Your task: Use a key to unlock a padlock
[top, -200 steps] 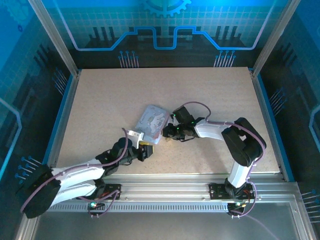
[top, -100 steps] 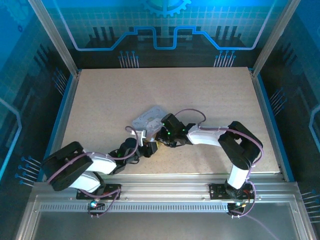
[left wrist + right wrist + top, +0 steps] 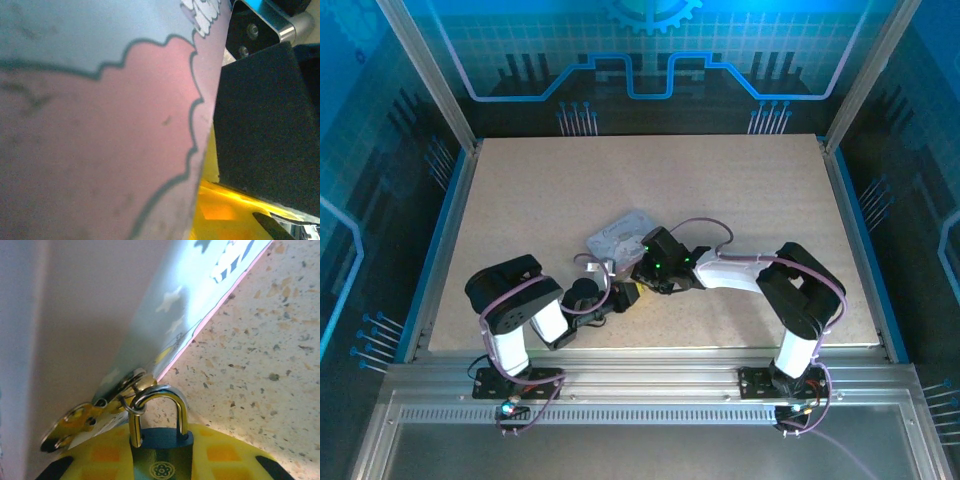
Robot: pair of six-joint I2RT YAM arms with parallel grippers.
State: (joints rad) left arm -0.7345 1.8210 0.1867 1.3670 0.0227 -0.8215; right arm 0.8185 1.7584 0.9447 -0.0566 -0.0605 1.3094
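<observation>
Speckled beige tabletop (image 3: 740, 190). Small blue block padlock (image 3: 161, 454) pinched between yellow pads (image 3: 222, 452) of right gripper (image 3: 641, 277); arched metal shackle (image 3: 171, 393) hooked through brass hasp (image 3: 82, 417) of pale printed tin (image 3: 620, 235). Left gripper (image 3: 620, 297) close against tin; opening cannot be told.

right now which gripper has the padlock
The right gripper: the padlock sits between its yellow fingers, shackle hooked through the hasp on the tin. The left gripper is up against the tin instead.
</observation>
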